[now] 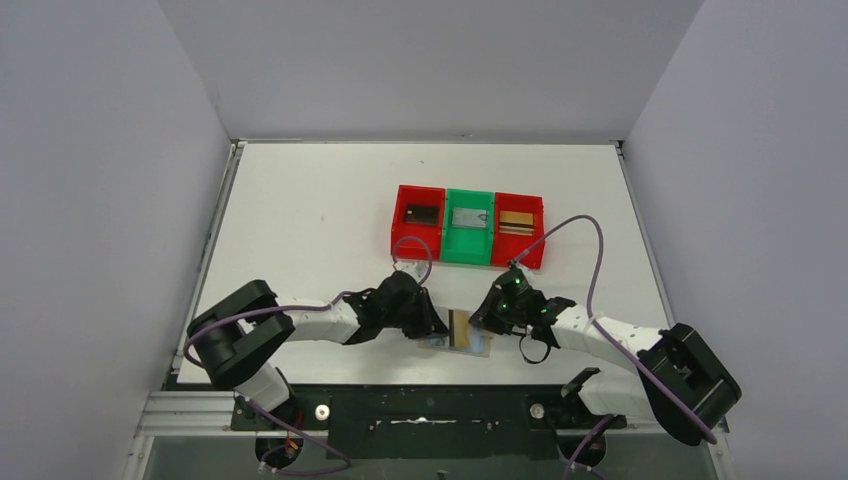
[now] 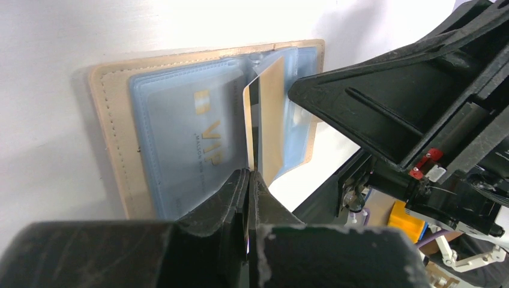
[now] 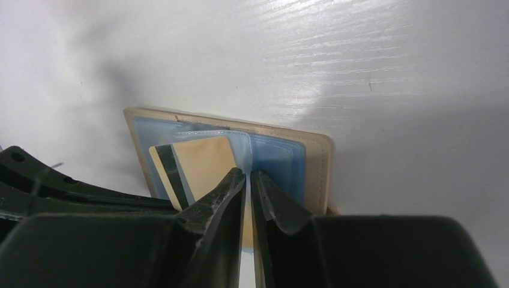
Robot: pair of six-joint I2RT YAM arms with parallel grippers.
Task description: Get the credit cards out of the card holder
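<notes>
Nearest the lens in the left wrist view, the left gripper [image 2: 249, 177] has its jaws closed on the lower edge of a tan credit card [image 2: 273, 108] with a dark stripe. The card stands on edge, partly out of its pocket. The card holder [image 2: 111, 132] lies open and flat at the near edge of the tabletop [image 1: 300, 220], midway between the two arm bases. A second card marked VIP [image 2: 201, 141] sits in a blue-grey panel beside it.

The right gripper [image 3: 248, 175] is pinched on what appears to be a clear sleeve near the holder's fold. This is judged a restraint, so the card slides free instead of dragging the holder.

Assessment: extraction begun, not complete.

Three trays [image 1: 466, 256], red, green and red, stand side by side toward the far edge, each holding something flat.
</notes>
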